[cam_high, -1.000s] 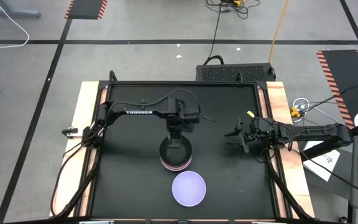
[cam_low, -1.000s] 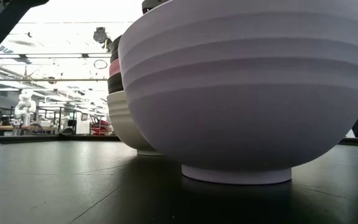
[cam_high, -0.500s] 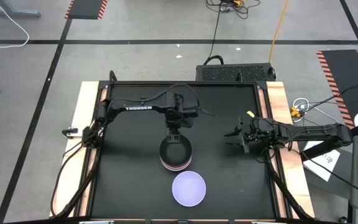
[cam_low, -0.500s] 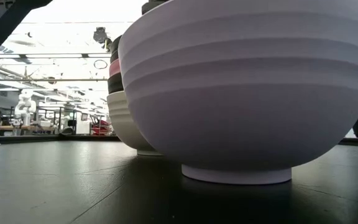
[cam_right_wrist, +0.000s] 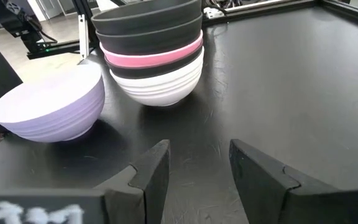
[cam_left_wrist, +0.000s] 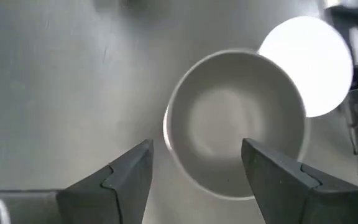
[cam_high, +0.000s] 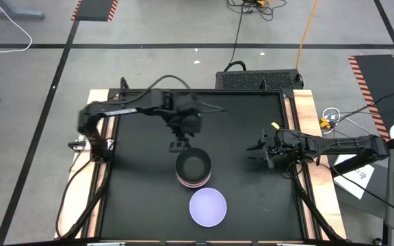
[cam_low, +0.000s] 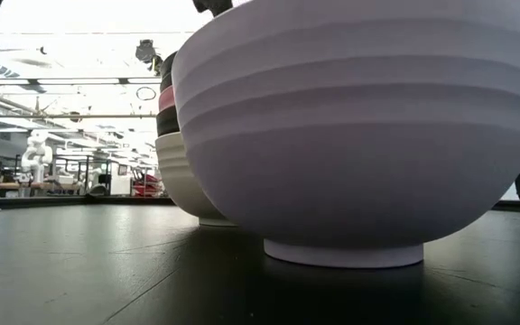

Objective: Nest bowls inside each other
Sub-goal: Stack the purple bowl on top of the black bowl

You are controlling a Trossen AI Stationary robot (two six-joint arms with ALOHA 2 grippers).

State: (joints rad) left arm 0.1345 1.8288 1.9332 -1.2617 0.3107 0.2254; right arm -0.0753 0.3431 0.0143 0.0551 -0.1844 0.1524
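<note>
A stack of nested bowls [cam_high: 193,169] stands mid-table on its white bottom bowl [cam_right_wrist: 160,84]. Above that come a black, a pink [cam_right_wrist: 154,59] and two more black bowls, the top one [cam_left_wrist: 238,124] open upward. A pale lavender bowl [cam_high: 207,207] rests on its foot beside the stack, toward the near edge, and fills the low view [cam_low: 350,135]. My left gripper [cam_high: 178,145] hovers open above the table, just far-left of the stack, with nothing between its fingers [cam_left_wrist: 194,165]. My right gripper [cam_high: 260,152] waits open and low at the table's right [cam_right_wrist: 197,168].
A raised frame runs along the black tabletop's edges [cam_high: 289,123]. A small yellow object [cam_high: 276,126] lies near the right rail. Bare black surface lies left of the stack [cam_high: 135,178] and between the stack and the right gripper [cam_high: 234,178].
My left gripper has risen from the far rim of the stack's top black bowl and drawn back toward the table's far left, its arm swinging up and left. It now hangs clear of the stack. The stack and the lavender bowl have stayed where they were.
</note>
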